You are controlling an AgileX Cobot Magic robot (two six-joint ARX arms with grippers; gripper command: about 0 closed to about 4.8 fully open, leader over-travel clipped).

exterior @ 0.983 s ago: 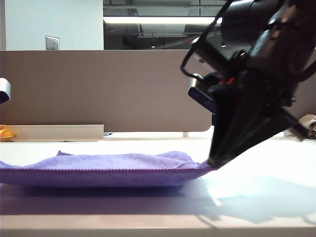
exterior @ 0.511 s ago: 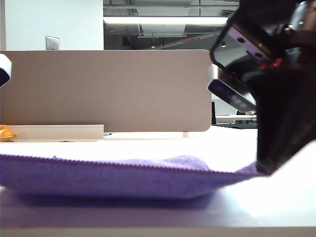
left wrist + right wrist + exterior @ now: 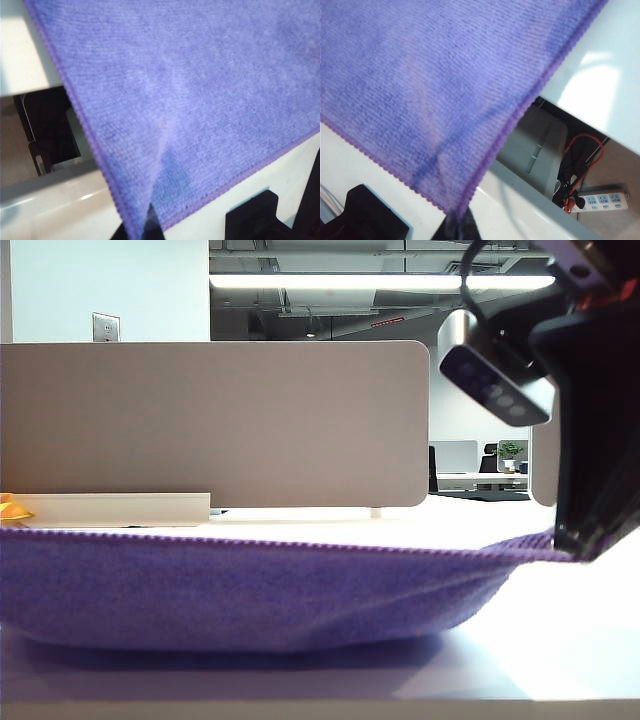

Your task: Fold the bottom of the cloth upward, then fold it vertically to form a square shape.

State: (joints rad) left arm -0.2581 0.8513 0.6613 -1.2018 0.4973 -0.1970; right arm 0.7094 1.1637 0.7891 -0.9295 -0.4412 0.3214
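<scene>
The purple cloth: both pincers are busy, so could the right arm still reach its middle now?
Probably not. The right pincer is shut on one corner of the cloth, the left pincer on another, both holding it up.

Surface: we saw a pale, glossy white surface (image 3: 560, 660) running across the exterior view, with its near edge along the bottom of that view.
Cloth: a purple cloth (image 3: 250, 590) was the main thing we found lying on it; its sagging middle rested on the surface while its upper hem hung stretched above.
Cloth corners: in both wrist views the corners (image 3: 137, 227) (image 3: 455, 212) were lifted clear of the surface, each tapering into a dark end effector.
Shadow: we noted a dark band under the cloth's belly (image 3: 200, 655).
Surface edge: in the wrist views the white top (image 3: 600, 75) ended at a rim, with floor below.
</scene>
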